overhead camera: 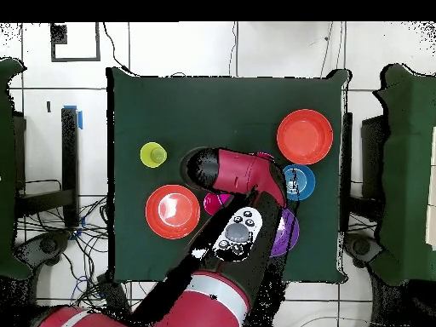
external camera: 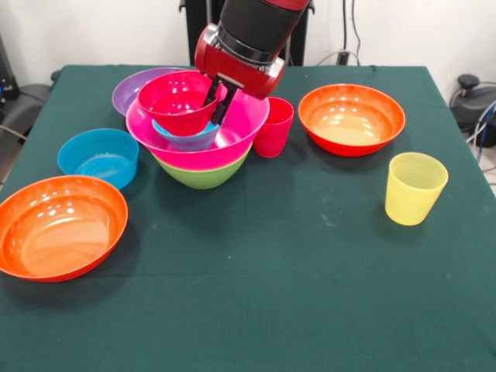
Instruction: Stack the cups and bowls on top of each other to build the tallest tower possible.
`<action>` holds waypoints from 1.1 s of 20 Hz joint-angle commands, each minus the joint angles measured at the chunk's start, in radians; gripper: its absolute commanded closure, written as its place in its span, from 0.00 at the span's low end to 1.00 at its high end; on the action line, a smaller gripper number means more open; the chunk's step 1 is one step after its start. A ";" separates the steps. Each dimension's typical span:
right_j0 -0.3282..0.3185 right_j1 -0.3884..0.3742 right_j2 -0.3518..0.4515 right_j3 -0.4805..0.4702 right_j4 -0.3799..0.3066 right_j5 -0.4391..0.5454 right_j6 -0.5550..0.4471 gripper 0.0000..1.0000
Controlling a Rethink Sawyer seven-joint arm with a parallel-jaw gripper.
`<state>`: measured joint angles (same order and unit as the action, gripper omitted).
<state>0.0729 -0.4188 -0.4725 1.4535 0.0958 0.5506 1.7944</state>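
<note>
The tower stands at the table's middle back: a green bowl (external camera: 203, 175) at the bottom, the large pink bowl (external camera: 232, 139) in it, and a small blue bowl (external camera: 188, 138) inside that. My gripper (external camera: 216, 101) is shut on the right rim of the small red-pink bowl (external camera: 174, 102), which is slightly tilted just over the blue one. The red cup (external camera: 274, 126) stands right beside the tower, and the yellow cup (external camera: 416, 187) stands at the right. In the overhead view my arm (overhead camera: 243, 174) covers the tower; the yellow cup (overhead camera: 152, 154) and red cup (overhead camera: 215, 203) show.
A purple bowl (external camera: 132, 87) sits behind the tower at the left. A second blue bowl (external camera: 98, 157) and a wide orange bowl (external camera: 60, 226) lie at the left front. Another orange bowl (external camera: 351, 118) sits at the back right.
</note>
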 commanded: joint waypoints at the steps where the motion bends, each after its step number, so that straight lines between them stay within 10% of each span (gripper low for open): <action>1: 0.005 0.068 0.129 0.056 -0.034 -0.050 0.113 1.00; 22: 0.006 0.031 0.131 0.082 -0.025 -0.006 0.097 1.00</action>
<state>0.0728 -0.4033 -0.4720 1.4844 0.0960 0.5479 1.7944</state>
